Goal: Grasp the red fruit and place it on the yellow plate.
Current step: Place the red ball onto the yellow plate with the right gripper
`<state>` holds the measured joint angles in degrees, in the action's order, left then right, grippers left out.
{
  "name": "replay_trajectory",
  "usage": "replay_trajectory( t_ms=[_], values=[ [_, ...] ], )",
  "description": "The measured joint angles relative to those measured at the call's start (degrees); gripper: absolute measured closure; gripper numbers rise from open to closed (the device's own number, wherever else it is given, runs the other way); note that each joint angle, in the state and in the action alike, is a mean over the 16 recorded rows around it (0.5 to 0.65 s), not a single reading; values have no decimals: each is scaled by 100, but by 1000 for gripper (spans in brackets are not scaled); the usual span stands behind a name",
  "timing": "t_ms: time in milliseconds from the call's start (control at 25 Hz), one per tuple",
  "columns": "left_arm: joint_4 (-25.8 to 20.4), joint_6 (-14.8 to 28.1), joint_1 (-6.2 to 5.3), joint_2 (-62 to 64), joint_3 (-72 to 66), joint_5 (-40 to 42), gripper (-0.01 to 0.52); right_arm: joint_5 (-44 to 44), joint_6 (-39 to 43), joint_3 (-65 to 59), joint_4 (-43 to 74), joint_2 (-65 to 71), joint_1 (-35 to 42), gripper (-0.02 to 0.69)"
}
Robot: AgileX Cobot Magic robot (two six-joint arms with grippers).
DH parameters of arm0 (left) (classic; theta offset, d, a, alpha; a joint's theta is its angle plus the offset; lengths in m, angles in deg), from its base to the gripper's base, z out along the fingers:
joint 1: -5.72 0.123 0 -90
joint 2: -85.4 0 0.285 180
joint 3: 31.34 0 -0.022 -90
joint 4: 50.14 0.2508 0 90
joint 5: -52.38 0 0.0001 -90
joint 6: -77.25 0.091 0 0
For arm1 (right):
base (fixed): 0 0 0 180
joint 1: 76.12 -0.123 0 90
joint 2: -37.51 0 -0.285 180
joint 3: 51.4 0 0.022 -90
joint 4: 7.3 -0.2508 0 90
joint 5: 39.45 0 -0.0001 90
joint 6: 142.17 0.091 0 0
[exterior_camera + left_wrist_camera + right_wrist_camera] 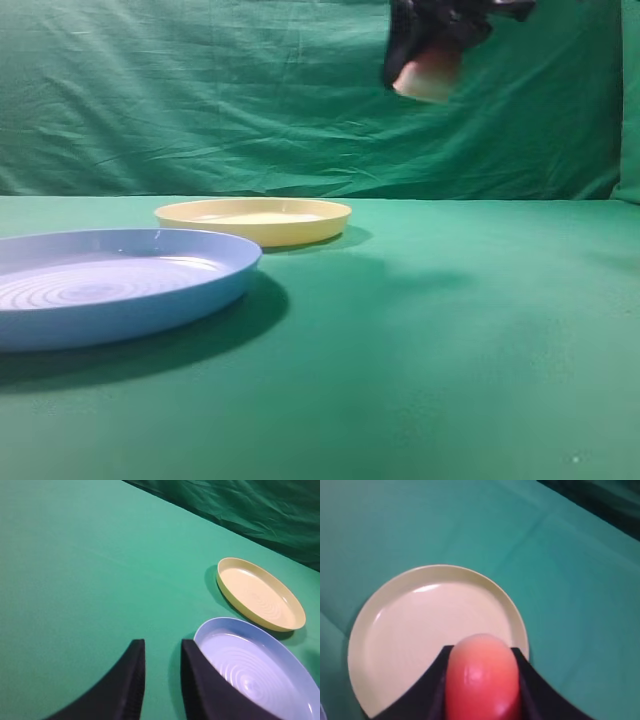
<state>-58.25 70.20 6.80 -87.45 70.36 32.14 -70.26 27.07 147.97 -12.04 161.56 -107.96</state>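
My right gripper [481, 655] is shut on the red fruit [482, 677], both black fingers pressed against its sides. In the exterior high view the fruit [428, 72] hangs high in the air at the top, right of the yellow plate [255, 219]. From the right wrist view the pale yellow plate [410, 625] lies on the green cloth directly below and ahead of the fruit. The left gripper [163, 647] hovers low over the cloth with a narrow gap between its fingers and nothing in it, beside the blue plate's rim.
A larger light-blue plate [110, 285] with concentric rings lies at the front left, close to the yellow plate [260, 594]. A green cloth backdrop [200, 100] hangs behind the table. Bare green cloth spreads over the right half.
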Motion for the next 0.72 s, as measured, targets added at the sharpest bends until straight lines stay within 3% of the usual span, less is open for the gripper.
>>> replay_trajectory(
  t_ms=[360,480,600,720],
  values=[
    [0,0,0,0,0,0,357,-183,-176,998,58,862,-208,135],
    [0,0,0,0,0,0,357,-437,-192,1269,138,859,-211,86],
    [0,0,0,0,0,0,357,-825,-199,1541,225,706,-213,116],
    [0,0,0,0,0,0,357,-1327,-172,1808,320,455,-213,217]
  ],
)
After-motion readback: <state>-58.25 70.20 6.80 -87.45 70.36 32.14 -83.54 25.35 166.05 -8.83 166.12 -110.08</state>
